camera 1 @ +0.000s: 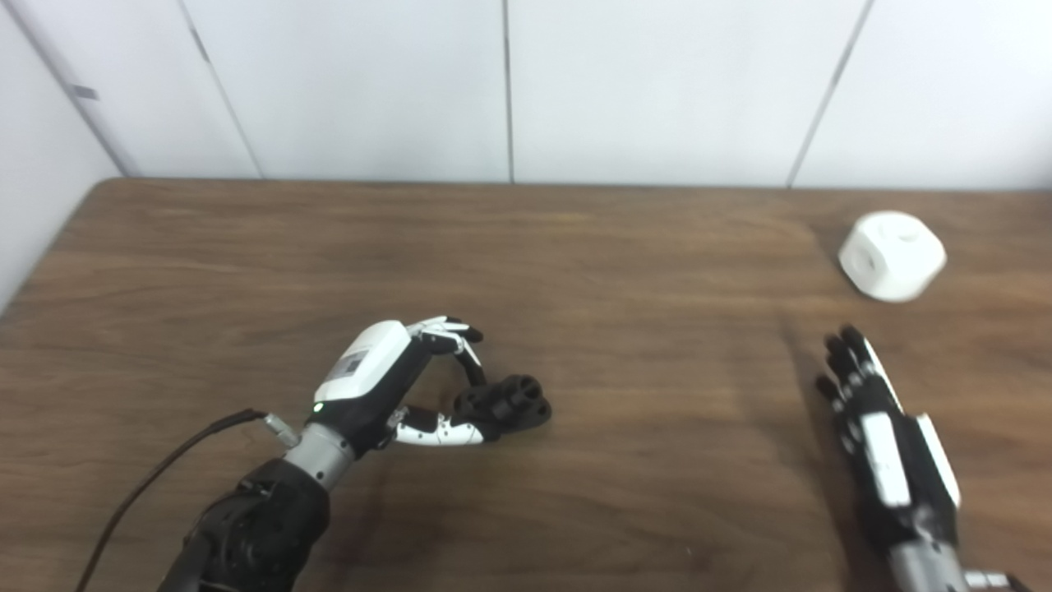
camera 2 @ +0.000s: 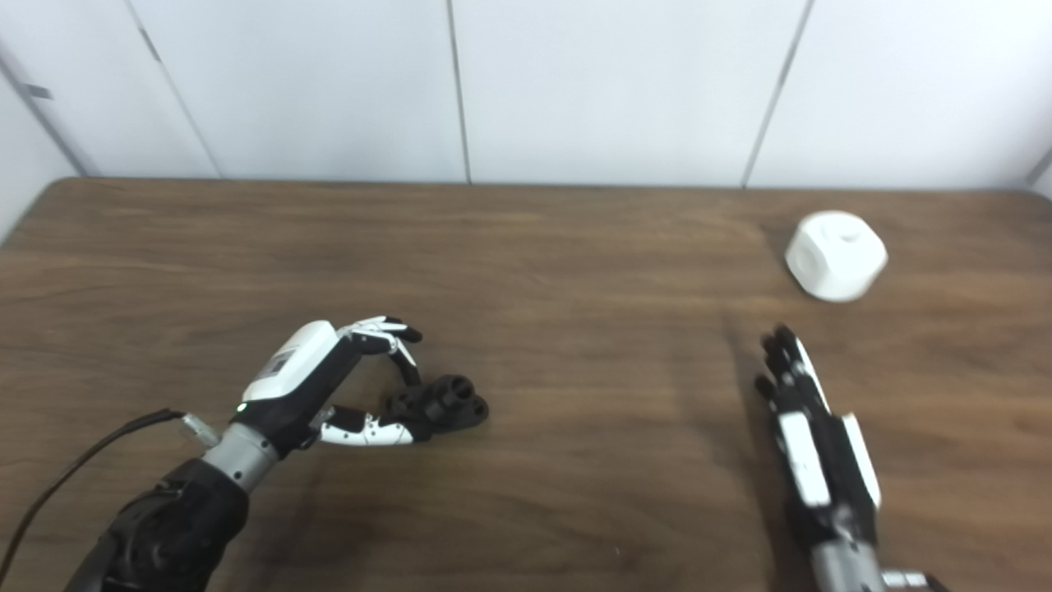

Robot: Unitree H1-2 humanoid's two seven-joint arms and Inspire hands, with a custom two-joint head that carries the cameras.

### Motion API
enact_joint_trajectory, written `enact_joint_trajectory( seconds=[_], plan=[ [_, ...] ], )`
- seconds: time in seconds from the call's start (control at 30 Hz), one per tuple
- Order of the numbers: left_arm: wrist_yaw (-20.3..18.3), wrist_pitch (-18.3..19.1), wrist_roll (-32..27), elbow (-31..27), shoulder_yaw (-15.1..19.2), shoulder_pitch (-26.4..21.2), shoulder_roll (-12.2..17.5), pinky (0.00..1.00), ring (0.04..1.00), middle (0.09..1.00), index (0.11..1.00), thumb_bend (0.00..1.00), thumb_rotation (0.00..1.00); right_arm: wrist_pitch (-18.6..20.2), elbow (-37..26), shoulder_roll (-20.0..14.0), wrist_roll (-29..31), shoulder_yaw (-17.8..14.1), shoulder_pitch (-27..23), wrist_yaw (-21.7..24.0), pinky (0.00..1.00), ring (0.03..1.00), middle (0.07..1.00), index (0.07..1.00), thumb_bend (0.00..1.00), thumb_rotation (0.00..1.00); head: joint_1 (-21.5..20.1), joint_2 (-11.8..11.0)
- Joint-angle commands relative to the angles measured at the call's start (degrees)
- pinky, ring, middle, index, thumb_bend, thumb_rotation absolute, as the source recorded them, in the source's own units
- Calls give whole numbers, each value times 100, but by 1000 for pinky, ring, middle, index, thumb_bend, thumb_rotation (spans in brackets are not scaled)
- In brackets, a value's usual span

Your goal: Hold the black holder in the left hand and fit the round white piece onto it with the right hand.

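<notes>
The black holder [camera 1: 507, 401], a small dark piece with round holes, lies on the wooden table [camera 1: 625, 271] a little left of centre. My left hand [camera 1: 394, 386] is curled around its left side, with fingers behind it, the thumb in front, and both touching it. The round white piece [camera 1: 892, 255] sits alone at the far right of the table, with a hole in its side. My right hand [camera 1: 875, 415] hovers nearer than the white piece and slightly to its left, edge-on with its fingers stretched out straight, holding nothing.
White wall panels rise behind the table's far edge. A black cable [camera 1: 156, 477] runs from my left wrist toward the bottom left corner. Bare wood lies between the two hands.
</notes>
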Motion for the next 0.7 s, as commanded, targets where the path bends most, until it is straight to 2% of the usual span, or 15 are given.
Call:
enact_joint_trajectory(
  seconds=[0.0, 0.37, 0.53, 0.67],
  plan=[
    [-98, -32, 23, -278, -7, -41, 4, 931, 915, 822, 486, 520, 52, -60, -222, 234, -36, 7, 5, -73, 962, 986, 961, 971, 608, 879, -8, 20],
    [-430, -247, 334, -188, -320, 197, -16, 966, 910, 816, 485, 522, 54, -30, -270, 210, -89, 81, -39, -158, 934, 979, 957, 965, 625, 882, -75, 81],
    [-392, -313, 585, -176, -479, 274, -113, 960, 901, 810, 485, 523, 54, 1, -322, 215, -42, 110, -33, -167, 929, 979, 960, 969, 617, 881, -83, 104],
    [-334, -400, 1003, -163, -611, 282, -169, 963, 894, 804, 485, 523, 55, 2, -350, 219, -40, 124, -37, -182, 943, 983, 962, 973, 621, 878, -106, 119]
  ],
)
